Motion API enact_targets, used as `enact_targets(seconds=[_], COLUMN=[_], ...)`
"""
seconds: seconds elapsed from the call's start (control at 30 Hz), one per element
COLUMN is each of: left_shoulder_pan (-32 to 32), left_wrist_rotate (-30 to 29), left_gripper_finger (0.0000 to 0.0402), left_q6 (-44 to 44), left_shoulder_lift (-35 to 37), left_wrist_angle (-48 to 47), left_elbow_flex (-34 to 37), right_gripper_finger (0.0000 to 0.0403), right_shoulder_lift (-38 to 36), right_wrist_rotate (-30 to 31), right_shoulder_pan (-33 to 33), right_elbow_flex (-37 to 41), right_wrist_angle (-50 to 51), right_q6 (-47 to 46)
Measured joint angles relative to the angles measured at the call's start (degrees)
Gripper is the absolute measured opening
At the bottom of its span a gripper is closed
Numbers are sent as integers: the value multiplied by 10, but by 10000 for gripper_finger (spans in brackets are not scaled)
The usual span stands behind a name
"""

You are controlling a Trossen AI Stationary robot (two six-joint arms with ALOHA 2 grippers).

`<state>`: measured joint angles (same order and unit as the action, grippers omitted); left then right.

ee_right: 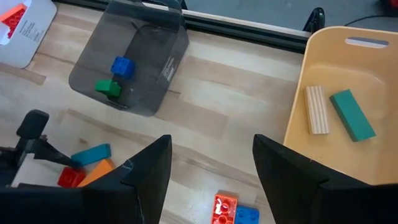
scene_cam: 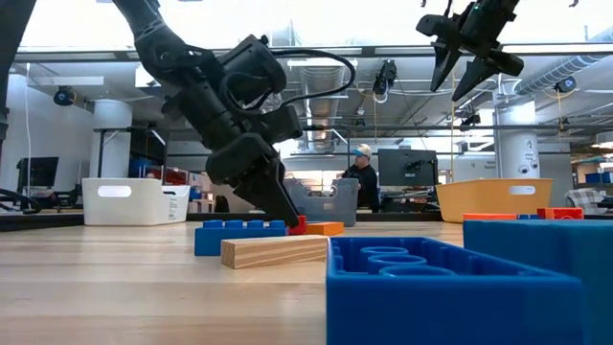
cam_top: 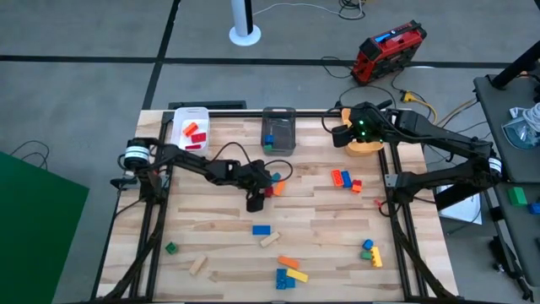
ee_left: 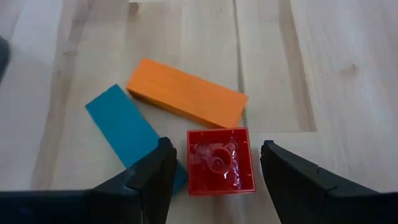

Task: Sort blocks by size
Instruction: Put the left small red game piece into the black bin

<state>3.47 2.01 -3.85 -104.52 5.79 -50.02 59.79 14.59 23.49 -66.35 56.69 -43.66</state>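
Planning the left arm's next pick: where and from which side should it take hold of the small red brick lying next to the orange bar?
Grip the red brick across its two free side walls, coming straight down. It lies hollow side up, square; the orange bar blocks one edge. The open left gripper already straddles it.

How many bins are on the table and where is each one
3, all along the table's far edge: a white bin toward the left arm's side, a grey bin in the middle, and an orange bin on the right, under the right gripper.
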Motion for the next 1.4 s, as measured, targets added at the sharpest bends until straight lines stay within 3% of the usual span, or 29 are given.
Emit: enact_targets(seconds=[0.43, 1.4], left_shoulder_pan=[-21, -32], left_wrist_rotate=[-36, -55], left_gripper_finger=[157, 154], left_q6=[23, 53], left_shoulder_lift=[-1, 41], left_wrist_angle=[-8, -39], left_elbow_flex=[-1, 1], right_gripper_finger=[215, 215], right_shoulder_lift=[0, 0], right_wrist_rotate=[0, 0], right_shoulder_pan=[0, 0], right_elbow_flex=[0, 0], right_wrist_angle=[0, 0], right_q6=[0, 2])
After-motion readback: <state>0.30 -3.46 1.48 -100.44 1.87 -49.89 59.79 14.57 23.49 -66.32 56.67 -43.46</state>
